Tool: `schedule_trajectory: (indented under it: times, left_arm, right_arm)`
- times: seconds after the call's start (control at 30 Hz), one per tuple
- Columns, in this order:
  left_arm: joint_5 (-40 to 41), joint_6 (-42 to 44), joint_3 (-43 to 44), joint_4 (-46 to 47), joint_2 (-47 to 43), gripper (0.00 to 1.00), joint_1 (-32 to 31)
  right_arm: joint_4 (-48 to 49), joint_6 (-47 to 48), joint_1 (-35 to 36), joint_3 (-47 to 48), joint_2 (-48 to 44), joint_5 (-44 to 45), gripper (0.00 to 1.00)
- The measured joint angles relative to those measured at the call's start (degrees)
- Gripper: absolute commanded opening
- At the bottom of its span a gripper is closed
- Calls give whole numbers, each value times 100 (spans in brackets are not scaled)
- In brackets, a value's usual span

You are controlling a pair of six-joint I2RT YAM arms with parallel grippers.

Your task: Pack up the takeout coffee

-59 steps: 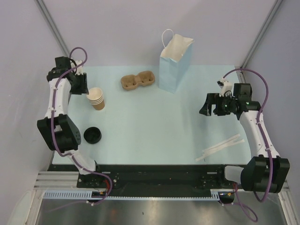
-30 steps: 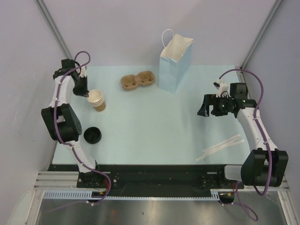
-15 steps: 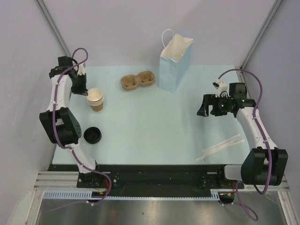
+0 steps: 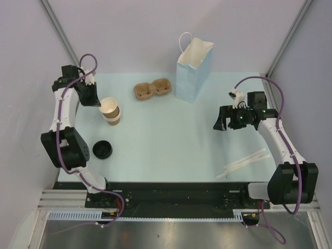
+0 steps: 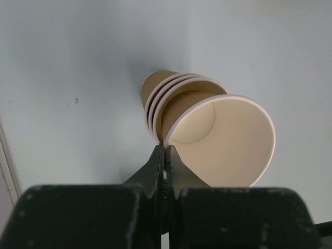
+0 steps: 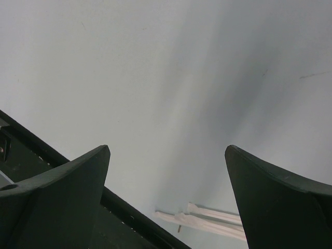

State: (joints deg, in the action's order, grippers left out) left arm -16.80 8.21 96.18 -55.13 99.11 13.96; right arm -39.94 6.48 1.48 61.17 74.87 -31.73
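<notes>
The takeout coffee is out of view; no lidded cup shows in any view. A stack of lidless tan paper cups [image 4: 113, 118] stands at the table's left. Its top cup [image 4: 108, 106] is tilted and partly pulled out of the stack [image 5: 158, 91]. My left gripper [image 4: 98, 101] is shut on that top cup's rim [image 5: 228, 140], the fingertips [image 5: 165, 151] pinching the paper edge. My right gripper [image 4: 222, 122] hovers open over bare table at the right, with nothing between its fingers [image 6: 166, 150].
A blue paper bag [image 4: 193, 72] stands open at the back centre, with a brown two-cup carrier [image 4: 152, 88] to its left. A loose black lid [image 4: 102, 149] lies near the left arm. Paper-wrapped sticks [image 4: 246, 162] lie front right, seen also as sticks [image 6: 207, 220] below the right fingers.
My left gripper closed on the top cup's rim and tipped it out of the stack, which shifted slightly right. The right arm drifted a little left, still open.
</notes>
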Motion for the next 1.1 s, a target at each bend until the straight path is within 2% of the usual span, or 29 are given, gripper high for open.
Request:
schedule_trajectory:
  times: [0.17,0.5,0.67,0.77,0.97,1.1]
  left_arm:
    - [-17,39,83,-111,-11,0,22]
    - [-61,400,2437,-909,-39,0,31]
    - [-334,750,2680,-1196,-317,0,-131]
    - [-452,981,2238,-1132,-693,0,-643]
    - [-442,1152,157,-597,-1648,0,-2426]
    - [-444,1097,-667,-157,-1679,0,-3381]
  right_arm:
    - [0,0,50,0,2,-2,100]
    - [-33,50,61,133,55,46,100]
    - [-52,68,61,361,55,160,100]
    - [-46,70,61,455,39,365,100]
    - [125,160,-9,479,-461,929,100]
    - [208,249,-42,542,-868,1025,100]
